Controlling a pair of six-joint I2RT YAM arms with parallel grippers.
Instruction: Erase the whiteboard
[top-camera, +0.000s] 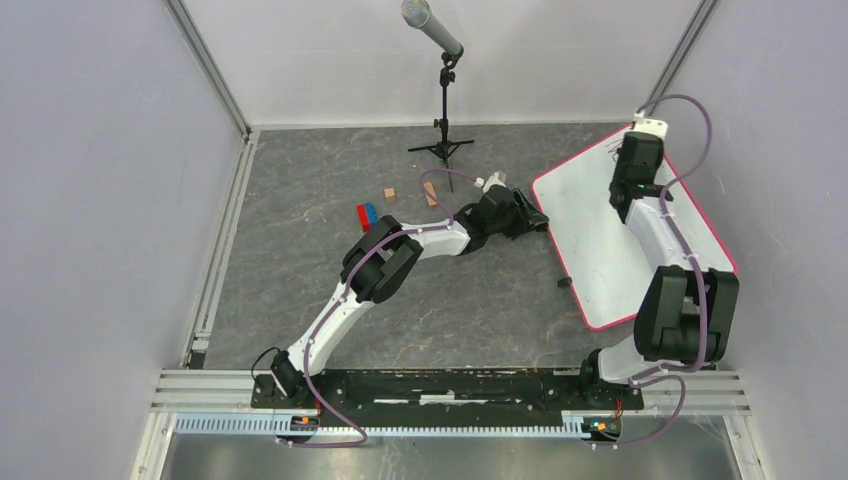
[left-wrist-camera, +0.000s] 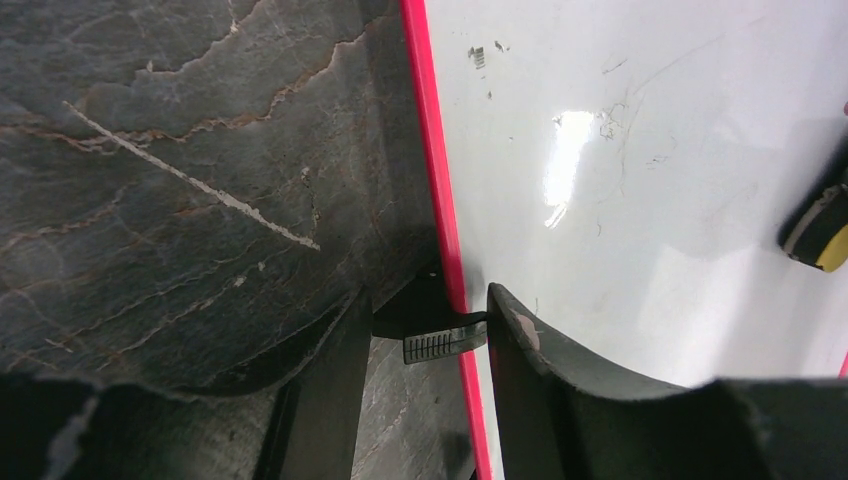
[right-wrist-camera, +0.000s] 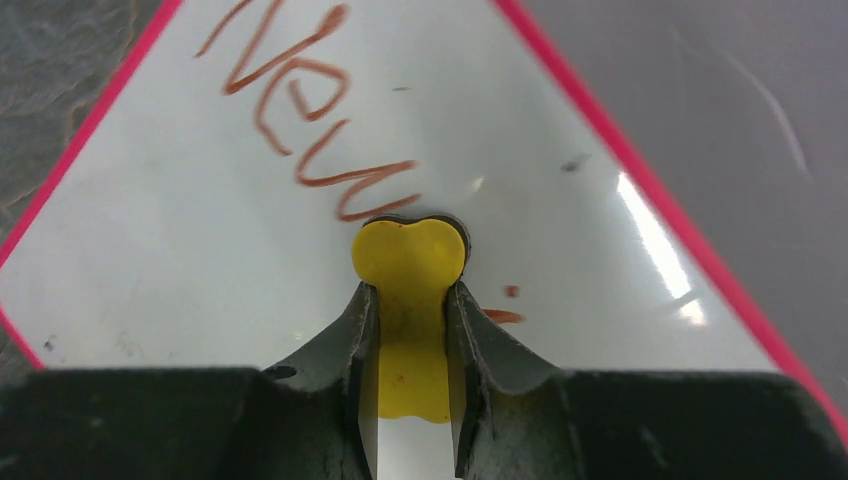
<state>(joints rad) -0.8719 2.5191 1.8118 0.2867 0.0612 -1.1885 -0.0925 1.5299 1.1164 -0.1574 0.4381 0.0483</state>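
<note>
The whiteboard (top-camera: 600, 250) lies tilted at the right of the table, white with a red-pink rim. My right gripper (top-camera: 632, 190) is over its far part. In the right wrist view it (right-wrist-camera: 411, 287) is shut on a yellow eraser (right-wrist-camera: 410, 250) that rests on the board (right-wrist-camera: 150, 250), just below red-brown handwriting (right-wrist-camera: 300, 110). My left gripper (top-camera: 525, 215) is at the board's left edge. In the left wrist view it (left-wrist-camera: 425, 297) straddles the rim and is closing on a black clip (left-wrist-camera: 445, 342); the eraser (left-wrist-camera: 820, 225) shows at the right of the board (left-wrist-camera: 650, 150).
A microphone on a black tripod stand (top-camera: 445, 100) is at the back centre. Small wooden blocks (top-camera: 390, 193) and a red and blue block (top-camera: 367, 215) lie left of my left gripper. Another black clip (top-camera: 563, 283) sits on the board's left rim. Walls close in on both sides.
</note>
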